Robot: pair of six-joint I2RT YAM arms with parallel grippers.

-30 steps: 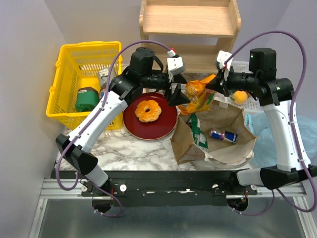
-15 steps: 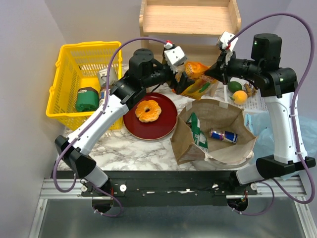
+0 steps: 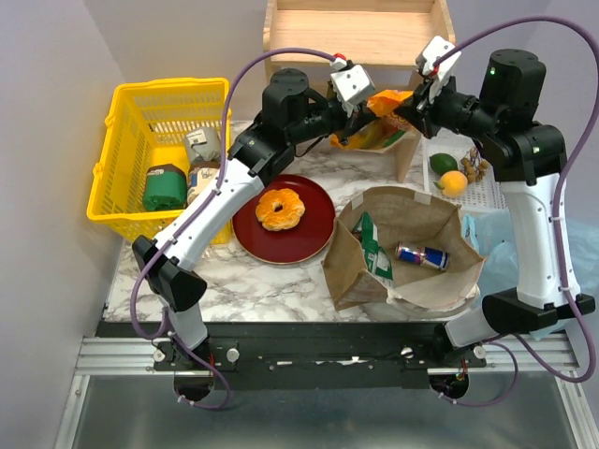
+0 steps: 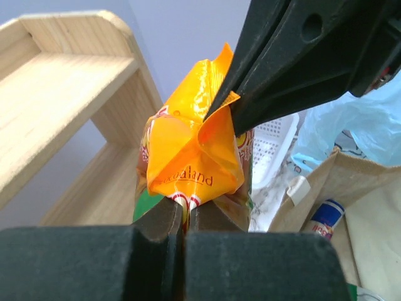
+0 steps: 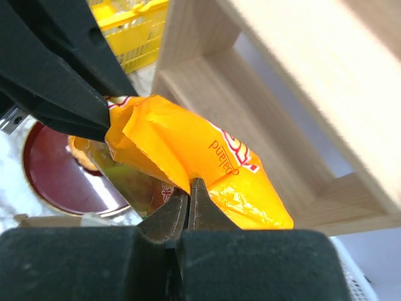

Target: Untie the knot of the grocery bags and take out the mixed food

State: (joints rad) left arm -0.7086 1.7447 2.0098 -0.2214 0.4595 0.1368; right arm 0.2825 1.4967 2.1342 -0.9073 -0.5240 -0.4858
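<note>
Left jaws: closed on one edge of the snack packet.
Right jaws: closed on the same edge.
Snack packet: held aloft at 12 o'clock, before the wooden shelf.
Paper bag: stood open on the counter at 4 o'clock; drink can seen inside.
Doughnut: laid on the red plate, at 9 o'clock from the bag.

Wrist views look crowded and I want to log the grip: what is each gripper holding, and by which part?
The yellow-orange snack packet, held by both: the left gripper pinches one edge, the right gripper the same edge.
</note>
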